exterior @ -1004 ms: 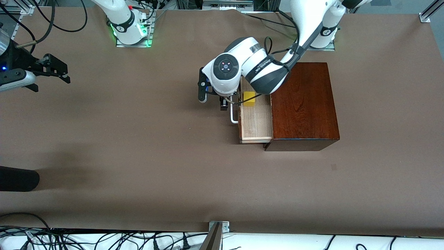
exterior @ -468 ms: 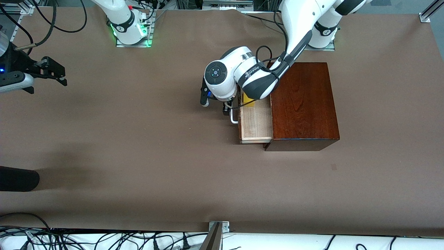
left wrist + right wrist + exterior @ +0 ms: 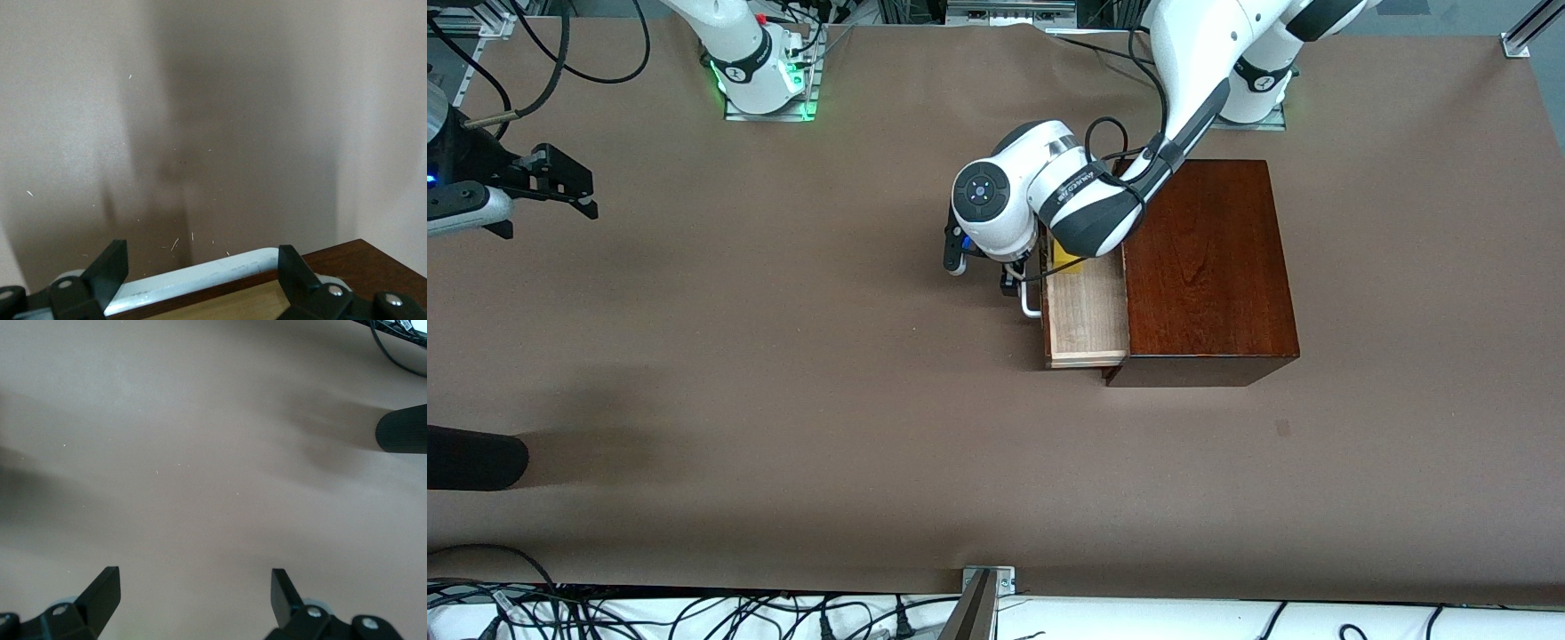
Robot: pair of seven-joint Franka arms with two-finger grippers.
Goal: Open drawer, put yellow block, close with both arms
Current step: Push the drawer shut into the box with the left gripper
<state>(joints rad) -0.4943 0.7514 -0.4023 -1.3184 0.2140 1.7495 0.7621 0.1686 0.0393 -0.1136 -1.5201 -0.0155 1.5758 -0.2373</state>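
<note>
The reddish-brown wooden box (image 3: 1209, 267) stands toward the left arm's end of the table. Its pale-wood-lined drawer (image 3: 1085, 324) is pulled partly out. The white bar handle (image 3: 1028, 304) sits on the drawer's front. The yellow block (image 3: 1069, 260) lies in the drawer, mostly hidden under the left arm's wrist. My left gripper (image 3: 1009, 283) is open at the handle. In the left wrist view the handle (image 3: 200, 275) runs across between the tips of my left gripper (image 3: 200, 257). My right gripper (image 3: 569, 187) is open and empty over bare table at the right arm's end; the right wrist view (image 3: 193, 583) shows this too.
A black rounded object (image 3: 471, 458) lies at the table's edge at the right arm's end, nearer the front camera; it also shows in the right wrist view (image 3: 400, 430). Cables and a metal bracket (image 3: 987, 582) line the table's near edge.
My left gripper has come down to the handle, and the drawer has slid slightly into the box. The right gripper has drifted a little toward its end of the table.
</note>
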